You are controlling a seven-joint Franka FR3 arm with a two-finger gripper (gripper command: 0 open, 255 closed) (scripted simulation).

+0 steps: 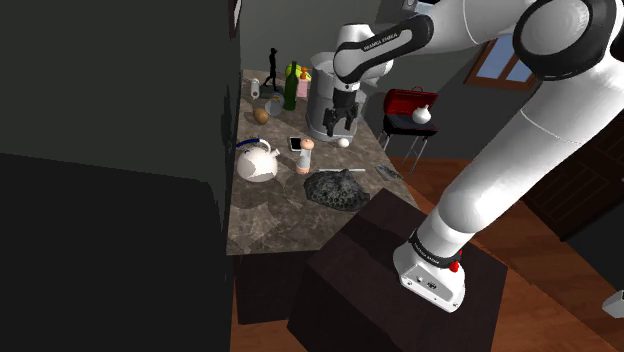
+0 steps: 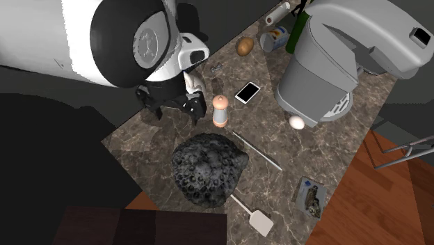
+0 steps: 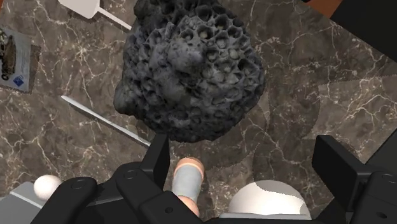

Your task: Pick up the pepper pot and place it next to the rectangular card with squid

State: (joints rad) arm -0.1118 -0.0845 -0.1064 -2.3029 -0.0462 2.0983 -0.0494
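Nothing is done yet. The pepper pot (image 2: pixel 220 111) stands on the counter (image 2: pixel 348 139) just beside the dark lumpy stone (image 2: pixel 209 169). The pincer (image 3: pixel 248 159) hovers open over it, gripping nothing. The squid card (image 2: pixel 311 197) lies well apart from the stone.

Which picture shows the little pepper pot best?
The second exterior view: the pepper pot stands whole and unblocked. The shoulder view shows it small and far off; in the wrist view the gripper partly covers it.

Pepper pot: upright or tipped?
Upright. The pepper pot stands on its base on the counter, top upward, not clasped by the open pincer.
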